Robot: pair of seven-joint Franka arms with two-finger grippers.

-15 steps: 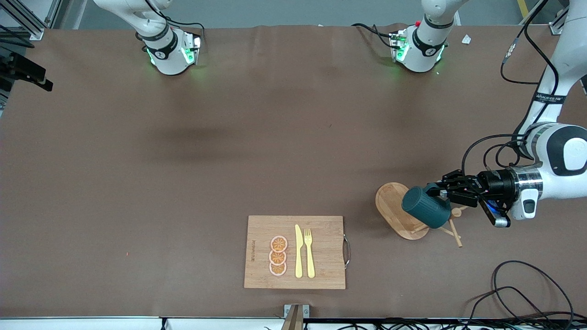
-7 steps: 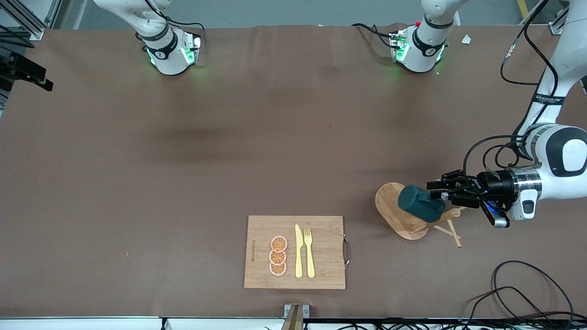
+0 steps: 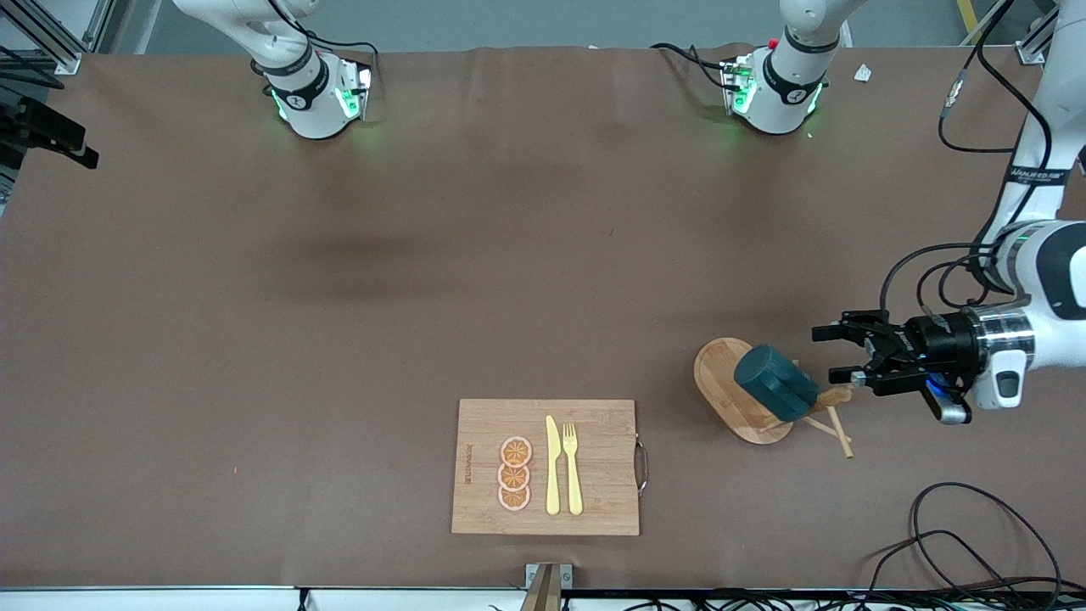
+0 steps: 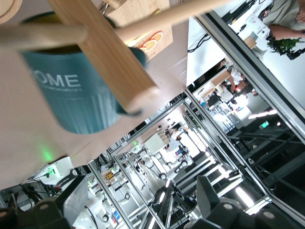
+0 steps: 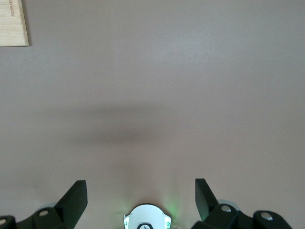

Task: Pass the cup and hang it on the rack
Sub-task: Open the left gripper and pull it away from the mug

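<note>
1. The cup (image 3: 775,383) hangs on the rack (image 3: 736,390), tilted, its closed bottom turned toward the front camera and the right arm's end of the table.
2. In the left wrist view the cup (image 4: 76,93) sits against the rack's post (image 4: 102,52), with a peg (image 4: 43,36) crossing its mouth; lettering "OME" reads on its ribbed side.
3. The rack stands on its oval base toward the left arm's end of the table; thin pegs stick out from under the cup.
4. Left gripper (image 3: 836,355): fingers spread apart, holding nothing, clear of the cup, just beside the rack on the side toward the left arm's end of the table, pointing at the cup.
5. Right gripper (image 5: 140,198): seen at the left edge of the front view, fingers wide apart, empty, over bare table near its own base (image 5: 147,218). The right arm waits.
6. A cutting board (image 3: 547,467) lies nearer to the front camera than the rack, toward the middle of the table. On it: three orange slices (image 3: 514,474), a yellow knife (image 3: 552,465) and a yellow fork (image 3: 573,468), side by side.
7. Loose black cables (image 3: 976,543) lie at the table's edge nearest the front camera, at the left arm's end.
</note>
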